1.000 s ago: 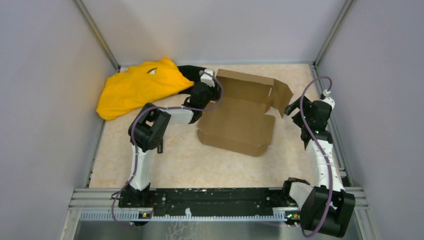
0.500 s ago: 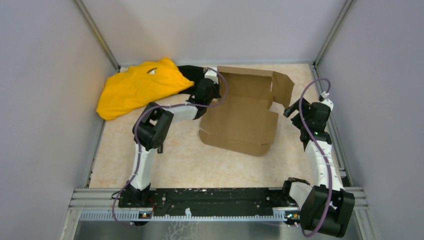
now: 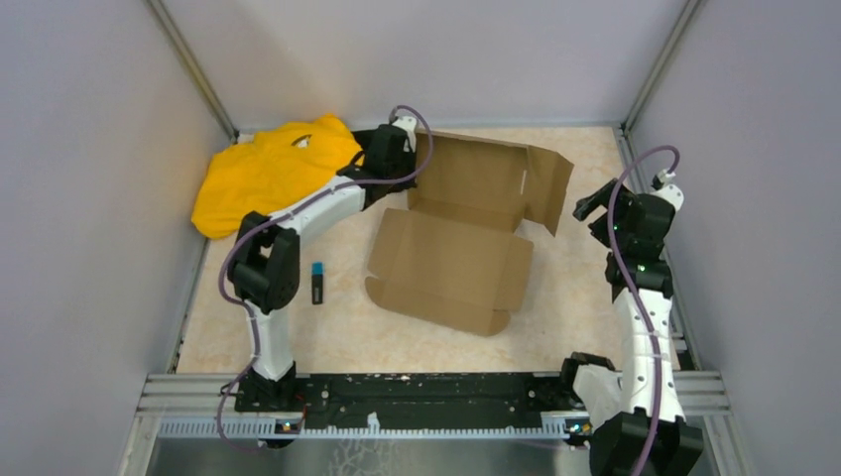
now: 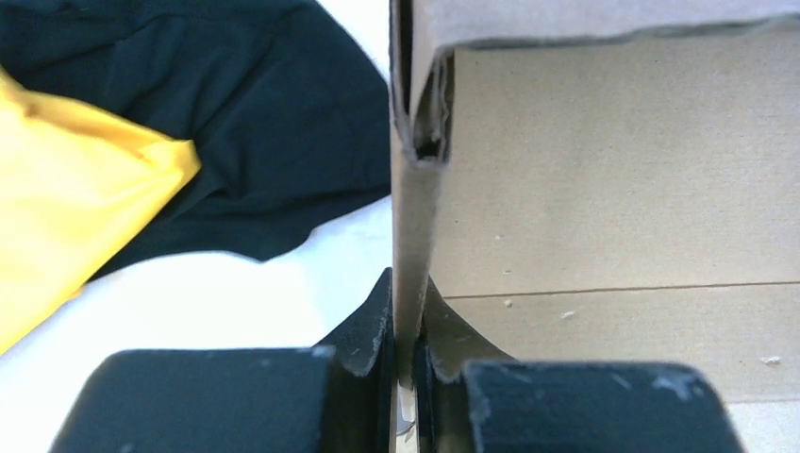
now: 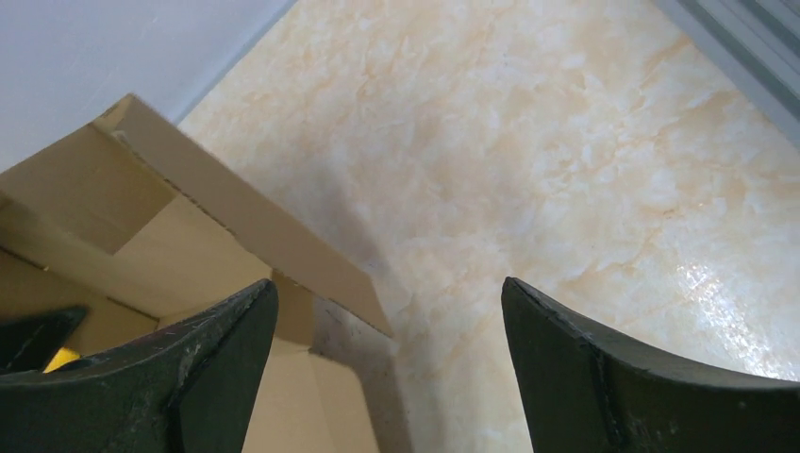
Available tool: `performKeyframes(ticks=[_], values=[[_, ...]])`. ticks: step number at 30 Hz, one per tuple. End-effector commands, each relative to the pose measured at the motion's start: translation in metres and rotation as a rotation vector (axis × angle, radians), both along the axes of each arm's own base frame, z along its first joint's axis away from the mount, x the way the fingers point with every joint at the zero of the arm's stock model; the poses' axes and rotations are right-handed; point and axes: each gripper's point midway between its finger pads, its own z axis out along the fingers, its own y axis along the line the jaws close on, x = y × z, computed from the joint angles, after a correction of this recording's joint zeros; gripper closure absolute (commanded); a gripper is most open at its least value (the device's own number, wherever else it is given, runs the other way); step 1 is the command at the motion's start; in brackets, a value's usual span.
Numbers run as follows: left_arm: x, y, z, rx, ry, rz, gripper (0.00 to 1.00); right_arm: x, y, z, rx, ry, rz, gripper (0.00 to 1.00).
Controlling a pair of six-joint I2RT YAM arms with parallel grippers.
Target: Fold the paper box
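The brown cardboard paper box (image 3: 451,268) lies half-folded in the middle of the table, its back panel (image 3: 481,181) raised and a side flap (image 3: 555,188) standing at the right. My left gripper (image 3: 409,159) is shut on the box's upright left edge; in the left wrist view (image 4: 408,326) the cardboard wall (image 4: 415,217) sits pinched between both fingers. My right gripper (image 3: 593,208) is open and empty, just right of the standing flap. In the right wrist view (image 5: 389,302) the flap (image 5: 236,212) lies ahead to the left.
A yellow cloth (image 3: 268,174) lies at the back left, with a black cloth (image 4: 217,113) partly under it beside the left gripper. A small black and blue object (image 3: 317,281) lies on the table left of the box. Grey walls enclose the table.
The left gripper has closed on the box's edge and moved up a little. The small black and blue object is now uncovered. The right gripper moved up a little.
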Motion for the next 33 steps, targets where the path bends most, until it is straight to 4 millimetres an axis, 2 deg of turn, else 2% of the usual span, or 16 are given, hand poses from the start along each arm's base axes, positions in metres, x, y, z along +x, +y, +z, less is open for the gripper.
performKeyframes(ticks=[1, 5, 9, 12, 16, 19, 23, 29, 33], values=[[-0.038, 0.020, 0.047, -0.025, 0.104, -0.042, 0.91, -0.006, -0.009, 0.039, -0.052, -0.054, -0.032, 0.13], [-0.058, 0.036, 0.061, -0.022, 0.178, -0.039, 0.90, -0.011, -0.014, 0.041, -0.086, -0.028, -0.051, 0.13], [-0.075, 0.041, 0.060, -0.051, 0.249, -0.063, 0.90, -0.010, -0.008, 0.033, -0.062, -0.032, -0.023, 0.13], [-0.086, 0.040, 0.053, -0.063, 0.309, -0.084, 0.90, -0.004, 0.014, 0.033, -0.030, -0.098, 0.104, 0.14], [-0.100, 0.039, 0.042, -0.069, 0.380, -0.103, 0.91, 0.001, 0.047, 0.026, 0.027, -0.151, 0.295, 0.21], [-0.104, 0.039, 0.037, -0.070, 0.394, -0.113, 0.91, -0.004, 0.065, 0.014, 0.061, -0.147, 0.398, 0.31], [-0.104, 0.035, 0.032, -0.080, 0.410, -0.132, 0.91, -0.011, 0.084, 0.001, 0.099, -0.154, 0.514, 0.36], [-0.105, 0.027, 0.021, -0.101, 0.437, -0.159, 0.91, -0.015, 0.102, 0.011, 0.148, -0.230, 0.616, 0.37], [-0.106, 0.027, 0.013, -0.099, 0.449, -0.157, 0.92, -0.014, 0.104, 0.021, 0.142, -0.268, 0.624, 0.37]])
